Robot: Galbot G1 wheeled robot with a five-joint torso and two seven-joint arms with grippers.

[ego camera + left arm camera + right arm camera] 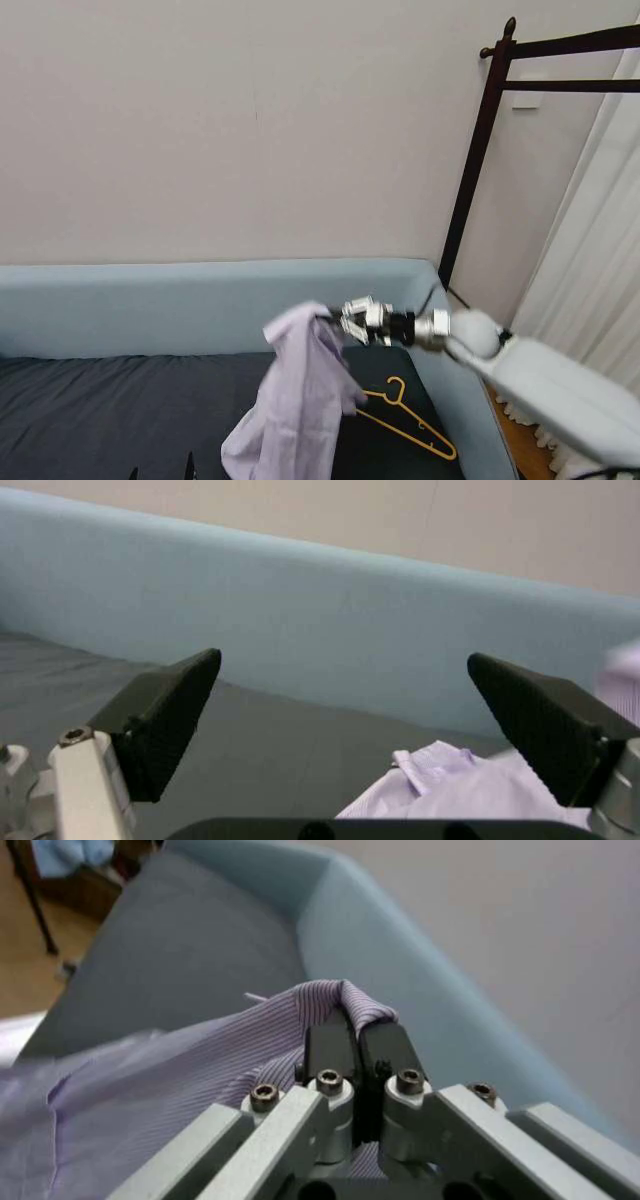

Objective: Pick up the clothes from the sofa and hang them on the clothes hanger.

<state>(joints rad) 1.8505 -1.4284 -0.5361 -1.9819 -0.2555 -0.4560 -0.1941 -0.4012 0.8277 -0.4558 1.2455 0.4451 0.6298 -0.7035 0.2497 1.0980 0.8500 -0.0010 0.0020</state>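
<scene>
Right gripper (pixel 335 322) sits above the seat of the sofa (pixel 150 300), toward the sofa's right end and in front of its pale blue backrest. Its fingers (pixel 325 1042) are pressed together with a fold of the lilac striped shirt (pixel 300 400) pinched between them. The fabric wraps over both fingertips. The shirt hangs from that pinch in a loose drape, clear of the backrest, with its lower part reaching down toward the dark grey seat cushion (pixel 100 400). Contact with the cushion cannot be confirmed. Yellow hanger (pixel 410 415) lies flat on the sofa seat, just beside the shirt on the side nearer the sofa's right end. Left gripper (pixel 342 667) is low over the sofa seat, facing the backrest, with its fingers spread wide and nothing between them. The shirt's lower folds lie near it, not touching. Dark wooden clothes rack (pixel 480 150) stands upright past the sofa's right end, well apart from the shirt.
</scene>
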